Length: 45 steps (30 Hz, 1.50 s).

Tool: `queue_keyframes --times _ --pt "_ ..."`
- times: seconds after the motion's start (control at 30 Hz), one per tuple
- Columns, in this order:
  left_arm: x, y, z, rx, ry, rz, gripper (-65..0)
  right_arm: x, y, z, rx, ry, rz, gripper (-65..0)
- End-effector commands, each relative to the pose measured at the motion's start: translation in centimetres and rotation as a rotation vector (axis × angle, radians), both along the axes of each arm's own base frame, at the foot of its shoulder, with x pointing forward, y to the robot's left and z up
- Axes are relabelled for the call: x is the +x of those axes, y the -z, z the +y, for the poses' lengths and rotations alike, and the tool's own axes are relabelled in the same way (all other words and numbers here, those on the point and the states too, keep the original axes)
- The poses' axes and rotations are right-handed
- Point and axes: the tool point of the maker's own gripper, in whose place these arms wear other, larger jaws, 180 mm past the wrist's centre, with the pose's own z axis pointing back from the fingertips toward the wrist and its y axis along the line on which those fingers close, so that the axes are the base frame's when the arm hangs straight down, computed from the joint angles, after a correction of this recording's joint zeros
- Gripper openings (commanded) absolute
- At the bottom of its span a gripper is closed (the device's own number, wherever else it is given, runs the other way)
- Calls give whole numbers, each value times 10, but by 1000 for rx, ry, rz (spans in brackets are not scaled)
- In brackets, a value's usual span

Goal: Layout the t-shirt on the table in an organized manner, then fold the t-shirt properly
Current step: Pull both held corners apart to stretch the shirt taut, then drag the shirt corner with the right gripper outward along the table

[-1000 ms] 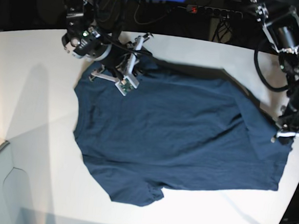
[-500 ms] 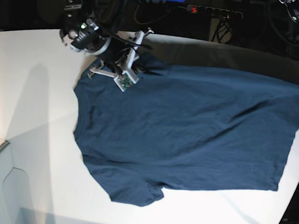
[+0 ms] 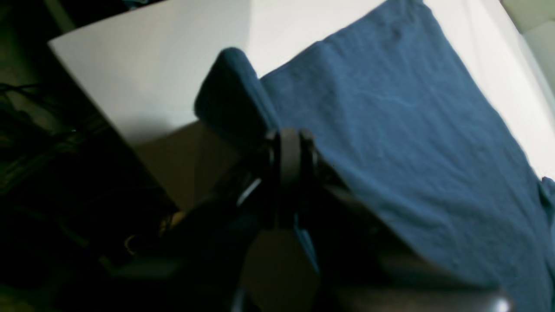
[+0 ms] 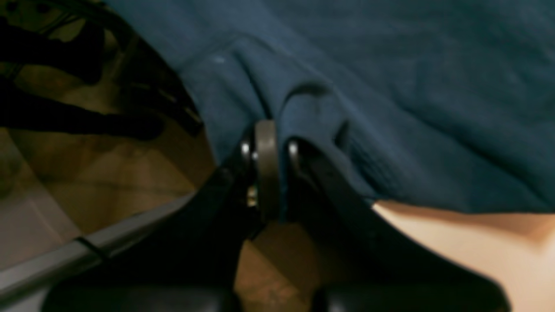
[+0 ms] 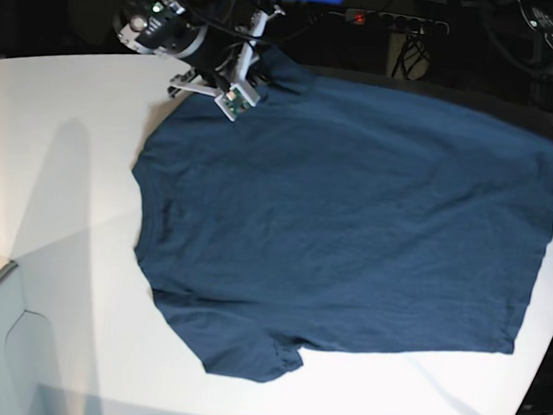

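One t-shirt (image 5: 352, 213), one bench (image 5: 58, 211) and two grippers are shown. The t-shirt is plain dark navy blue, short-sleeved and unprinted, with soft shallow wrinkles across the cloth. It lies spread over the middle and far part of the white bench, its near sleeve bunched at the lower edge of the base view, its far edge lifted at two points.

Right gripper (image 4: 271, 151): fingers pressed together on a fold of the t-shirt's far edge, seen at upper left of the base view (image 5: 230, 88); the cloth puckers where it is pinched.

Left gripper (image 3: 289, 143): fingers pressed together on a corner of the t-shirt, a flap of cloth draping over them; in the base view only part of it shows, at the right edge beside the shirt's far corner.
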Motion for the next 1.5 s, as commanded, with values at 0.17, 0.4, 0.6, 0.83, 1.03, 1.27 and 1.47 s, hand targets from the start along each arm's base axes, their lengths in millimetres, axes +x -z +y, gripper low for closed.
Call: queue_keyframes --times 0.17,0.4,0.6,0.83,1.03,1.27,1.47 --pt "8 -16 8 36 -3 -49 -647 0 -3 -4 10 -9 -14 -650" --pt "10 -17 8 38 -3 -52 -647 -19 13 -9 -11 -31 46 -650" --pt "10 -18 8 36 -3 -55 -647 -27 15 -8 -8 -29 62 -527" --pt "10 -18 8 35 -3 -56 -647 -25 17 -19 -29 -3 69 -448" --pt "11 -17 6 32 -1 -56 -647 -10 17 -66 -79 160 54 -417" --pt "11 -15 4 27 -2 -56 -648 2 3 -86 -107 227 4 -405" --pt "9 -9 3 10 0 -42 -604 13 8 -75 -70 252 12 -392"
